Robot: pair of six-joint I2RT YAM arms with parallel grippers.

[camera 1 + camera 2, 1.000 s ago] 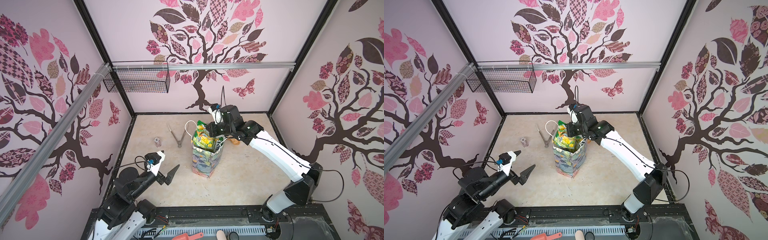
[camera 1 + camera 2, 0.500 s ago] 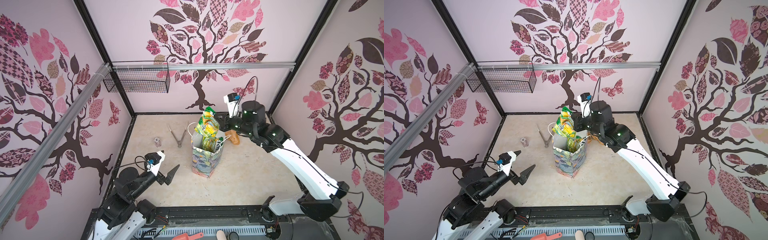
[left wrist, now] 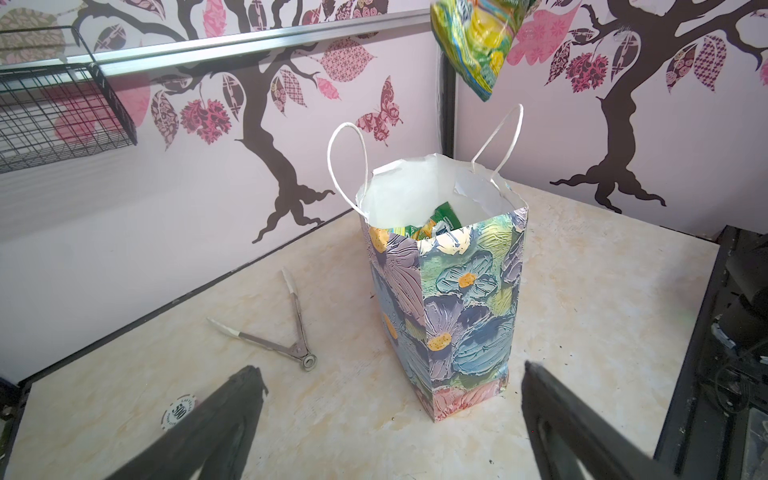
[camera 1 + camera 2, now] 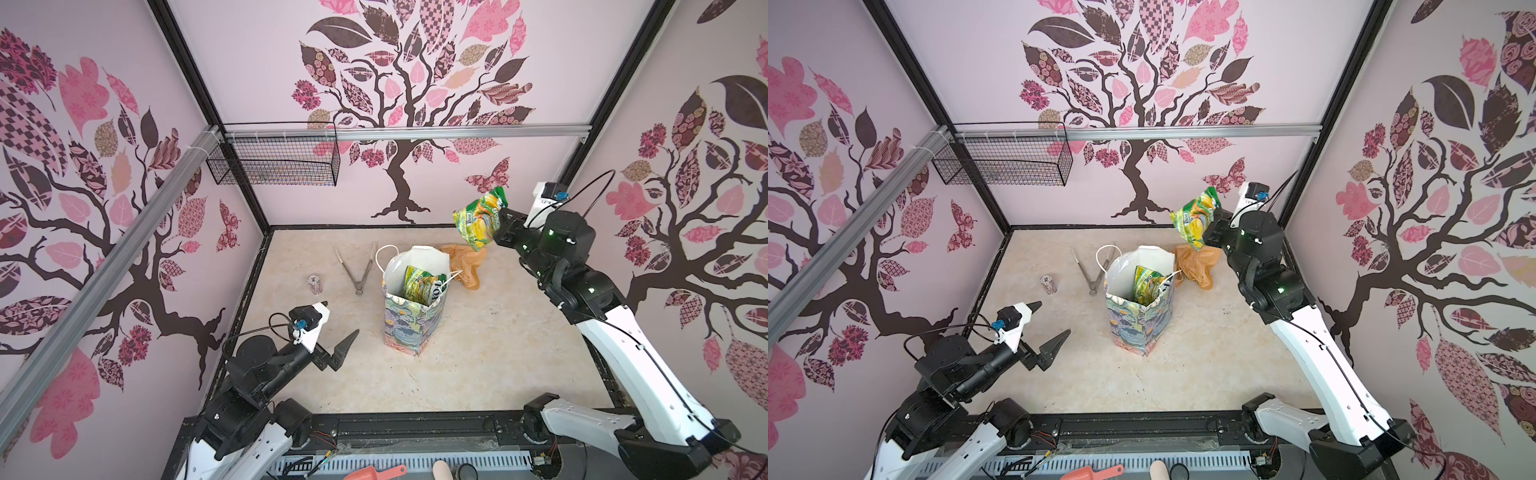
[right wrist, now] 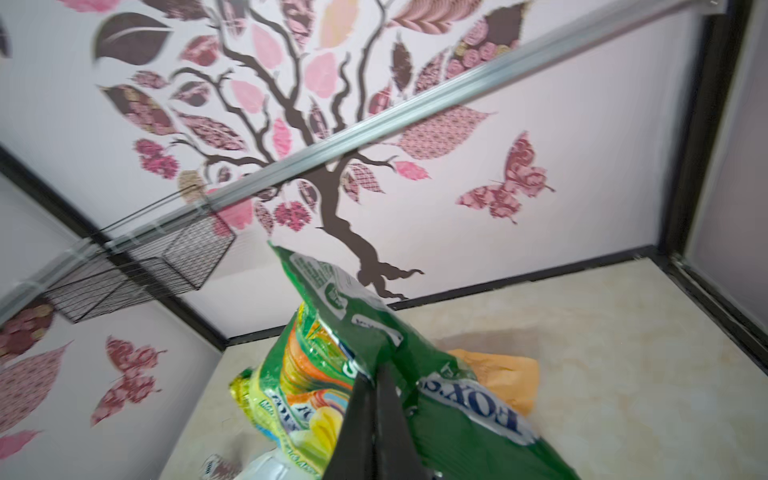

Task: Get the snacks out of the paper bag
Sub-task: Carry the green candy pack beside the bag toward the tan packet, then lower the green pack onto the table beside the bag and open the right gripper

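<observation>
Green-yellow pouch point(image 4: 478, 218), upper right of frame: pinched tight in right fingers point(image 5: 365, 428), high beyond paper bag point(image 4: 415, 324). Lower onto bare counter point(image 4: 478, 353) beside orange pouch point(image 4: 465, 266), clear of bag rim, before letting go. Left fingers point(image 3: 216, 419) wide, empty, lower left.

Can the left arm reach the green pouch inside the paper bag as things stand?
Probably yes. The left gripper is open near the paper bag, whose mouth stands open upward; the green pouch shows below the rim, and the right gripper holds a second pouch clear of the bag.
</observation>
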